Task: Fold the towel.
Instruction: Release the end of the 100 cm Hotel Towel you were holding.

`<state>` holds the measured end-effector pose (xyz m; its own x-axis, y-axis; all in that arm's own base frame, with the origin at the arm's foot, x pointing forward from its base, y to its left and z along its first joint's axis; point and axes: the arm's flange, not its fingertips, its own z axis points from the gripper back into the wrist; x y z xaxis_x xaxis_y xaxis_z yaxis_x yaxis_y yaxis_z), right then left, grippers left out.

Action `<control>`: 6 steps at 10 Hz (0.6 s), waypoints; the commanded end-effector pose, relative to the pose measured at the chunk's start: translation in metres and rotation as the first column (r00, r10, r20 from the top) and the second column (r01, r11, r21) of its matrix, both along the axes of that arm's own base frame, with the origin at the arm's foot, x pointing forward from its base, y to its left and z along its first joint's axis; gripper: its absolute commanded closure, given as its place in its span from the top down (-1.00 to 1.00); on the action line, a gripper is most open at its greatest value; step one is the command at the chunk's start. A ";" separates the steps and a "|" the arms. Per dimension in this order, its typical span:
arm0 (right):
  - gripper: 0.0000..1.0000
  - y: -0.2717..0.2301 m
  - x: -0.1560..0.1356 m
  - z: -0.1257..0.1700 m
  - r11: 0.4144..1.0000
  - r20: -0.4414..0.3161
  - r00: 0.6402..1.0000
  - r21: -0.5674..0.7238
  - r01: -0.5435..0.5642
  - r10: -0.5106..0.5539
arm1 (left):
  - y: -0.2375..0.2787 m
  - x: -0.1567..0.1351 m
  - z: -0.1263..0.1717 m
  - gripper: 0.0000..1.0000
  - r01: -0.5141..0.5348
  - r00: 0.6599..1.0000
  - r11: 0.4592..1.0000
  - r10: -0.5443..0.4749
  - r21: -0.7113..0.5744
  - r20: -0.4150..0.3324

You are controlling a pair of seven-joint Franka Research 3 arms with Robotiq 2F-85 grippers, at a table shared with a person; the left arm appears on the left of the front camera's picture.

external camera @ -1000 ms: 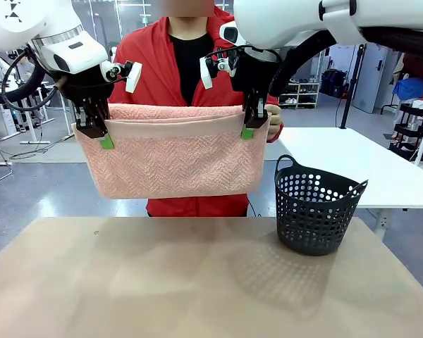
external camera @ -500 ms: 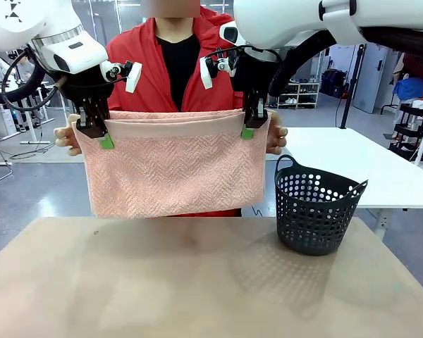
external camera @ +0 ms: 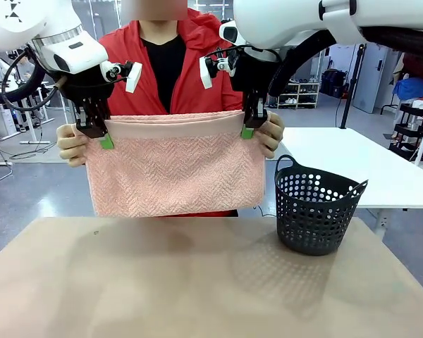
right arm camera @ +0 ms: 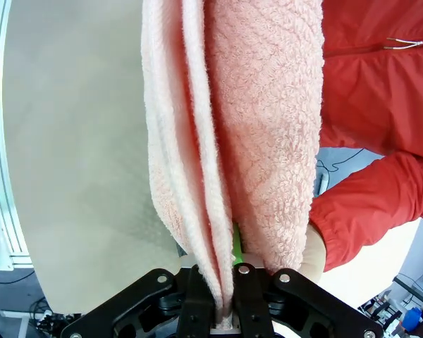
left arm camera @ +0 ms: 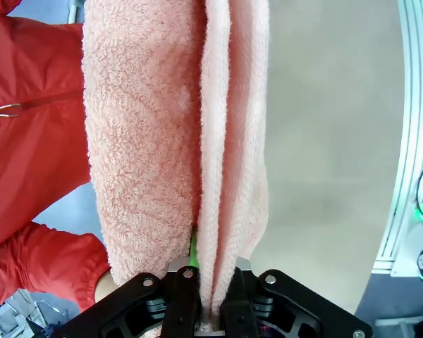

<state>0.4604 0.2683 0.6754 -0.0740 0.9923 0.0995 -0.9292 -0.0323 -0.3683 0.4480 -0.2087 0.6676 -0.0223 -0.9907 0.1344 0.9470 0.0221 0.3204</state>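
Folded salmon-pink towel (external camera: pixel 175 169) hangs above the table (external camera: pixel 197 289), held at both top corners.
The left gripper (external camera: pixel 102 137) and right gripper (external camera: pixel 248 130) are each clamped on the towel's upper edge. One person's hand (external camera: pixel 72 144) grasps the end beside the left gripper and another hand (external camera: pixel 271 134) the opposite end. A black perforated basket (external camera: pixel 316 211) stands on the table, apart.

A tan table top (external camera: pixel 197 282) is spread across the lower half of the front view, at six o'clock, evenly lit, with soft shadows cast on it. A white table (external camera: pixel 352 165) is set beyond it at three o'clock. A smooth grey floor (external camera: pixel 28 201) is seen at nine o'clock, with cables (external camera: pixel 49 144) laid over it farther back. At two o'clock a shelf rack (external camera: pixel 301 91) is placed in the far room beside a pale grey panel (external camera: pixel 372 74), and a black trolley (external camera: pixel 417 123) is parked at the right edge.
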 end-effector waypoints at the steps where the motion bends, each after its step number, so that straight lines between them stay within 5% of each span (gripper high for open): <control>1: -1.00 -0.003 0.001 0.001 1.000 0.001 1.000 0.000 0.002 -0.002 | 0.002 0.001 0.000 -0.99 -0.002 1.000 1.000 0.002 -0.001 0.000; 6: -1.00 -0.003 0.001 0.001 1.000 0.001 1.000 0.000 0.002 -0.002 | 0.002 0.001 0.000 -0.99 -0.002 1.000 1.000 0.002 -0.001 0.000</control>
<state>0.4605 0.2682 0.6756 -0.0739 0.9923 0.0997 -0.9290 -0.0322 -0.3686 0.4480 -0.2087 0.6676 -0.0223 -0.9907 0.1344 0.9470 0.0221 0.3204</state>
